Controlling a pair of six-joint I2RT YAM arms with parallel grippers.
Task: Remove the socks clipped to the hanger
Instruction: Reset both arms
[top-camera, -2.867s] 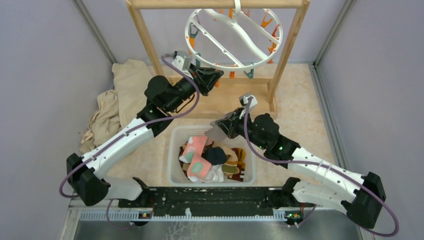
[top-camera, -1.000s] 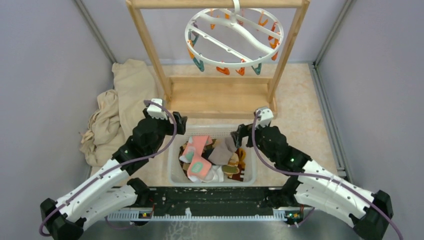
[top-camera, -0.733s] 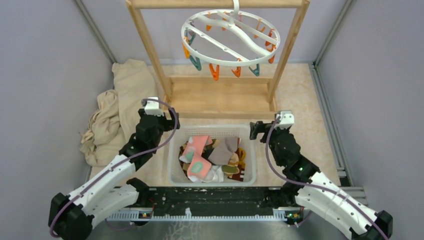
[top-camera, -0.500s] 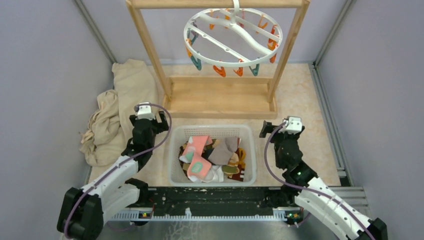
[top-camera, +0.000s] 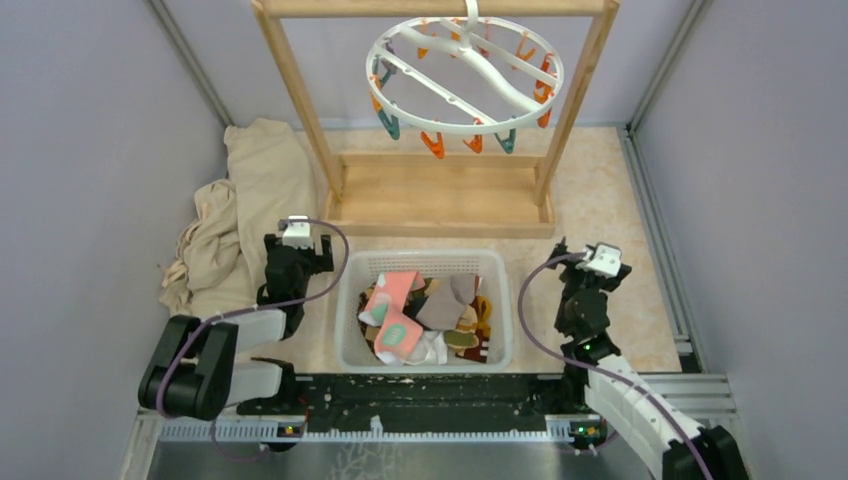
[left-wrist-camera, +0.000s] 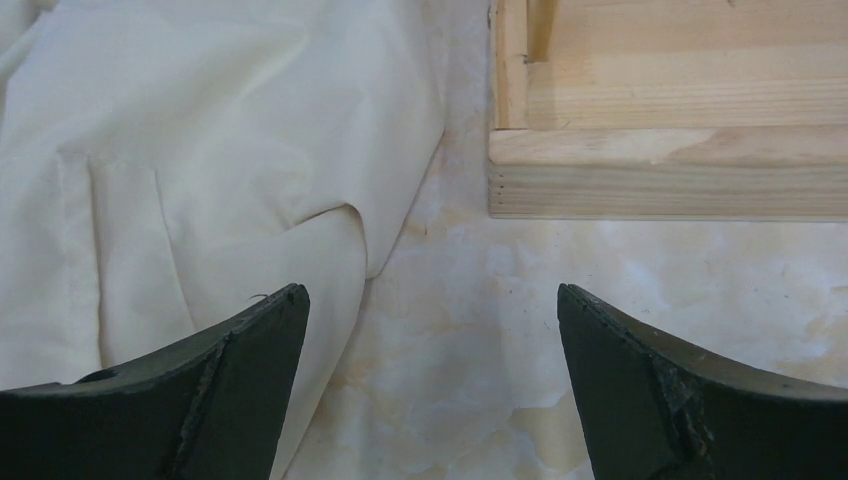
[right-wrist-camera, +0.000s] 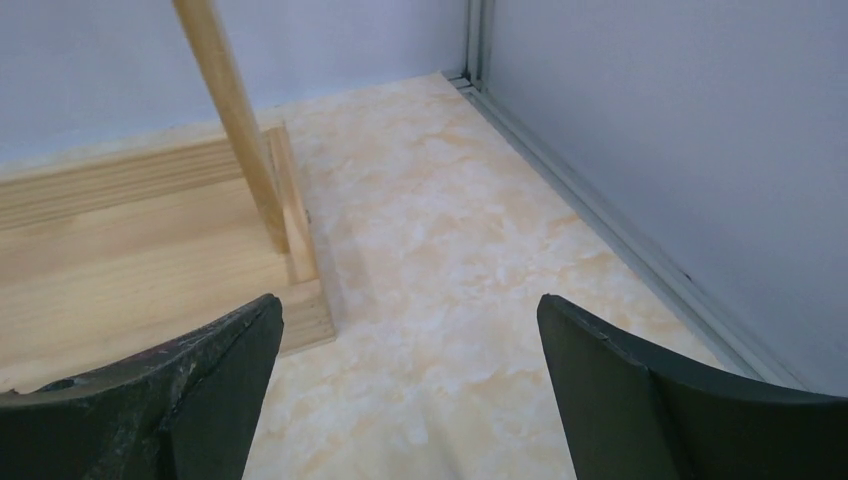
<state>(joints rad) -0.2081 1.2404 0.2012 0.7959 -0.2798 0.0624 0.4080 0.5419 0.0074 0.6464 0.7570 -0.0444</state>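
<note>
The hanger (top-camera: 465, 75), a white round ring with orange and teal clips (top-camera: 432, 143) dangling, hangs from the wooden frame at the back; no socks show on it. The socks (top-camera: 425, 315) lie piled in the white basket (top-camera: 347, 300), pink and grey ones on top. My left gripper (top-camera: 298, 262) (left-wrist-camera: 430, 295) is left of the basket, low over the floor, open and holding nothing. Right of the basket, my right gripper (top-camera: 585, 272) (right-wrist-camera: 408, 300) is also open and holds nothing.
The wooden frame's base (top-camera: 440, 195) (left-wrist-camera: 680, 130) (right-wrist-camera: 120, 230) stands behind the basket, its right post (right-wrist-camera: 235, 120) ahead of my right gripper. A cream cloth (top-camera: 235, 215) (left-wrist-camera: 180, 160) is heaped at the left wall. Grey walls (right-wrist-camera: 680, 130) close both sides.
A grey sock left my right gripper and now lies in the basket. Both arms drew back from the frame and basket toward their bases. The ring swayed a little.
</note>
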